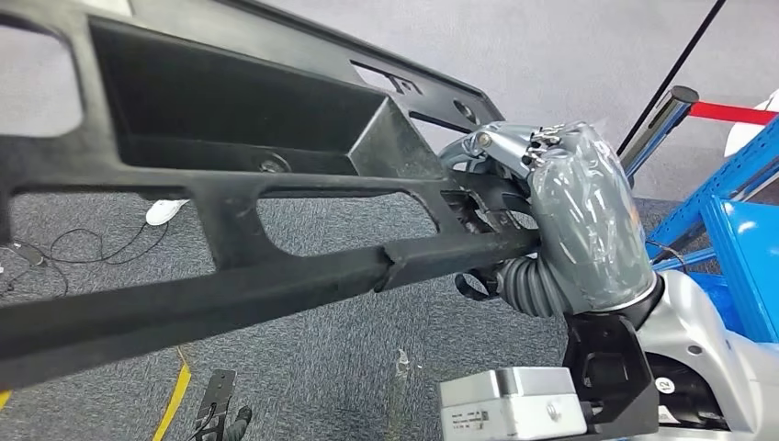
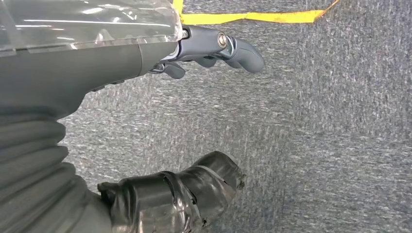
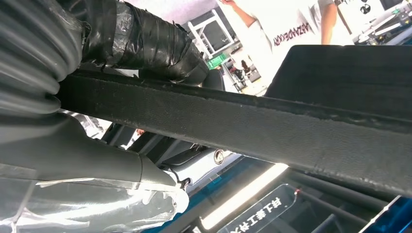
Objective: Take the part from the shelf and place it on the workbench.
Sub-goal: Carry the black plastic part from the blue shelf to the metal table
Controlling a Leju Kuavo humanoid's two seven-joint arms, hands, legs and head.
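1. Head view showed the part, a long black plastic frame with cut-outs and a deep recess, held in the air above grey carpet and slanting across the picture.
2. The right hand was clamped on the part's lower bar at its right end, fingers wrapped over the bar.
3. In the right wrist view the taped thumb pressed on one side of the bar and the palm on the other.
4. In the left wrist view the left hand hung over the carpet, fingers apart, holding nothing.
5. Yellow tape lay on the carpet near the left hand.
6. A blue rack stood at the right, beside the right arm.
7. A person in a white shirt stood beyond the part.
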